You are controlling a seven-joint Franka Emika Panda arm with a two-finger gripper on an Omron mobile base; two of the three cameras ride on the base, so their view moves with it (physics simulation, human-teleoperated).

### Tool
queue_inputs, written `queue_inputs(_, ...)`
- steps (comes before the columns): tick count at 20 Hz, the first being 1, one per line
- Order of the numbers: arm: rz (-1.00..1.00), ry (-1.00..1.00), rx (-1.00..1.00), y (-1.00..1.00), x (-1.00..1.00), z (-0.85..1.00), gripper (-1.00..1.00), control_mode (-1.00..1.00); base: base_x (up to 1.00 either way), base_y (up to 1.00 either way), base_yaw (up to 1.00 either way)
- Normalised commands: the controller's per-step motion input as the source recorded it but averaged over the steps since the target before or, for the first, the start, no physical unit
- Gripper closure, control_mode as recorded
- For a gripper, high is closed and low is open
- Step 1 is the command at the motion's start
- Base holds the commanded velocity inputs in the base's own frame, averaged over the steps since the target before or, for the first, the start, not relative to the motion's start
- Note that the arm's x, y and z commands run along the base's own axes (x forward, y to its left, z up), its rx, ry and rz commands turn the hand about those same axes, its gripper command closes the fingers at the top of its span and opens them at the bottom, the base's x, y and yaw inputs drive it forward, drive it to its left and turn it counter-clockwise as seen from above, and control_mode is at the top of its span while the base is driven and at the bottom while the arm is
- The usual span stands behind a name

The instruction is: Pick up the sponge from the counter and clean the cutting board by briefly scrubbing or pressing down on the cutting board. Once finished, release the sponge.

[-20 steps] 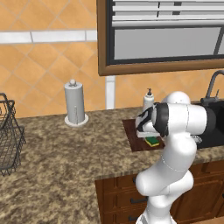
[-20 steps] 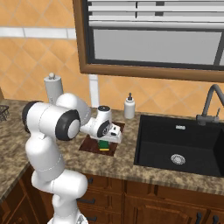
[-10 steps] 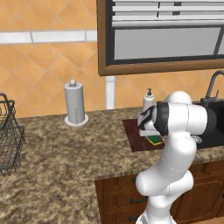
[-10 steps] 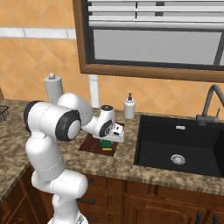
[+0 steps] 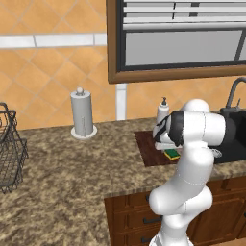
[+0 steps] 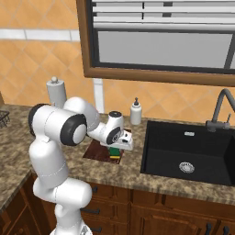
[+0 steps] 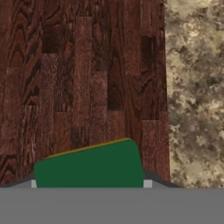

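The cutting board [image 7: 87,78] is dark reddish-brown wood and lies flat on the speckled granite counter [image 7: 194,87]. My gripper [image 7: 90,183] is shut on the sponge [image 7: 89,168], whose green top shows with a thin yellow edge. The sponge rests on the board near its right edge in the hand view. From the base, the sponge [image 5: 171,154] [image 6: 114,154] sits under my gripper [image 5: 169,149] [image 6: 115,148] on the cutting board [image 5: 149,146] [image 6: 94,150], close to the side nearest the sink. My arm hides part of the board.
A black sink [image 6: 188,151] with a faucet [image 6: 222,108] lies right of the board. A soap bottle [image 5: 162,111] stands behind the board, a paper towel holder [image 5: 82,115] further left, and a wire basket [image 5: 9,149] at the far left edge.
The gripper stays shut on the sponge on the board; it has slid the sponge toward the sink.
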Motion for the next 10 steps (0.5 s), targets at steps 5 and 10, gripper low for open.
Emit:
queue_inputs(5, -0.09, -0.09, 0.00, -0.10, 0.00, -0.28, 1.00, -1.00, 0.00, 0.00, 0.00)
queue_inputs(10, -0.12, -0.01, 0.02, -0.19, 0.19, 0.01, 1.00, -1.00, 0.00, 0.00, 0.00)
